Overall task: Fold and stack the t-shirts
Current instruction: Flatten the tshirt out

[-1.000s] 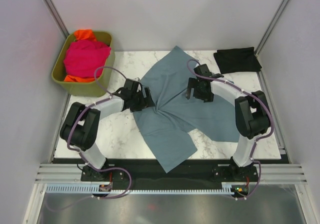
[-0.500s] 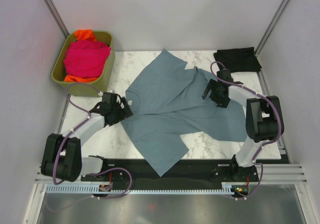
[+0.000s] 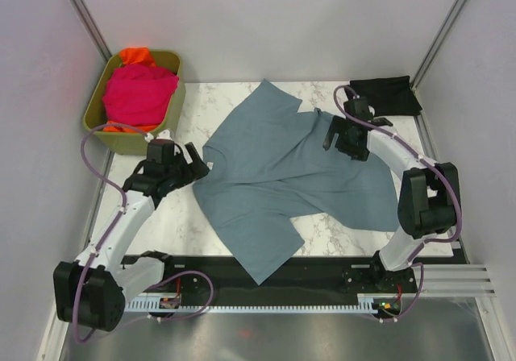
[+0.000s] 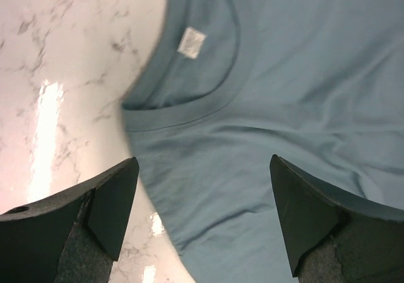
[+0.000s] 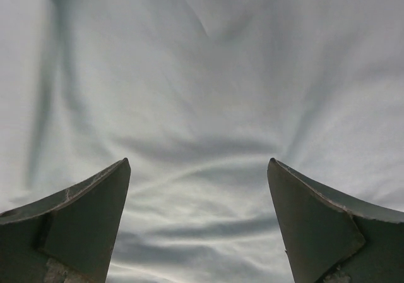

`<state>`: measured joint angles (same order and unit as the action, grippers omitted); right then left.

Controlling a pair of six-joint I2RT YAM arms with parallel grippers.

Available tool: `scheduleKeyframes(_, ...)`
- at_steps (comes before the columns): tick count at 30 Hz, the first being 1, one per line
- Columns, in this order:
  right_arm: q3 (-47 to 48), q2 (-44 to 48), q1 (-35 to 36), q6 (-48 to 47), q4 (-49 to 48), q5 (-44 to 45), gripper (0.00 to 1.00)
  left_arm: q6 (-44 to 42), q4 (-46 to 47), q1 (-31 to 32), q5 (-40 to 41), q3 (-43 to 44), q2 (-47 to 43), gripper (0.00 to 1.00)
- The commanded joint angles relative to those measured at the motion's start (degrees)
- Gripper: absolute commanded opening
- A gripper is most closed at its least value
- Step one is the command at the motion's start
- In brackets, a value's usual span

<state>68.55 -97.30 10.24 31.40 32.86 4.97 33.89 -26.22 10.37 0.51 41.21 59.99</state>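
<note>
Top external view: at ten o'clock, on the marble table (image 3: pixel 169 216), an olive bin (image 3: pixel 173 95) holds a pink shirt (image 3: pixel 139 93) heaped over an orange shirt (image 3: pixel 137 56). The left gripper (image 3: pixel 193 166), jaws spread wide and gripping nothing, hangs at the nine o'clock side of the blue-grey shirt (image 3: pixel 282 172). The left wrist view shows the collar (image 4: pixel 189 106) and its white label (image 4: pixel 191 42) just beyond the parted fingers (image 4: pixel 110 201). The blue-grey shirt lies spread and creased across the table's middle, one end draped over the near edge at six o'clock. The right gripper (image 3: pixel 342 148), likewise wide open and empty, sits over the shirt's two o'clock part, with wrinkled cloth filling its wrist view. A black shirt (image 3: pixel 383 95) lies folded small at the table's one o'clock corner.
</note>
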Motion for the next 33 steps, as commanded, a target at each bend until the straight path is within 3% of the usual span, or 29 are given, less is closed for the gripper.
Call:
scheduleKeyframes(1,8.2,1.8,0.0,-4.7,2.6,6.0,0.98,-7.0,-4.3,1.5,-5.9,7.1,-2.1,0.92)
scheduleKeyframes(7,18.5,-9.1,0.0,-7.5,4.8,11.9,0.77,-16.3,-7.7,1.8,-5.6,6.0,-10.6,0.91)
scheduleKeyframes(10,22.8,-13.6,0.0,-7.6,5.5,11.9,0.68,-16.2,-8.3,1.8,-5.3,5.3,-13.0,0.92)
scheduleKeyframes(19,29.4,-21.0,0.2,-8.2,6.8,12.7,0.65,-17.2,-7.3,1.8,-7.6,5.5,-10.5,0.91)
scheduleKeyframes(33,31.1,-26.1,0.7,-9.0,7.0,15.0,0.61,-17.2,-7.1,1.8,-8.3,5.2,-11.2,0.9)
